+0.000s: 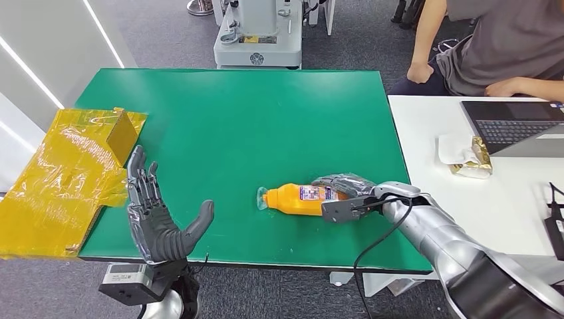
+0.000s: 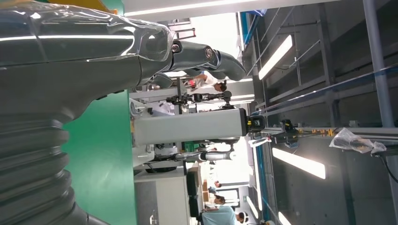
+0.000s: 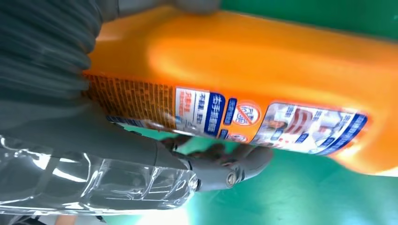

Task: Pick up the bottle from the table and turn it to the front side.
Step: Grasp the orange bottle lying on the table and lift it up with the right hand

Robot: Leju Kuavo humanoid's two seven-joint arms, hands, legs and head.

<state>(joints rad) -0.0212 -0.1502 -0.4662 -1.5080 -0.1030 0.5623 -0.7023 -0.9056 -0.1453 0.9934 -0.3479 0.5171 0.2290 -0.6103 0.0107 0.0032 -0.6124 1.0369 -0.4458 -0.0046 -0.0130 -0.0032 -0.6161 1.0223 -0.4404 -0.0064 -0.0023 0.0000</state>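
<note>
Your right hand (image 1: pixel 346 193) fingers wrap the orange bottle (image 1: pixel 296 199) lying on the green tabletop (image 1: pixel 253 119) | left hand (image 1: pixel 156 212) fingers spread, holding nothing, near the tabletop's front edge | open green surface beyond both

Orange bottle (image 3: pixel 263 61): printed label (image 3: pixel 263 123) facing the right hand's fingers (image 3: pixel 220 161), blue, white and red panels, round red emblem, Chinese characters too blurred to read. No other legible text.

Orange bottle (image 1: pixel 302 199) lies on its side on the green table (image 1: pixel 253 126).
</note>
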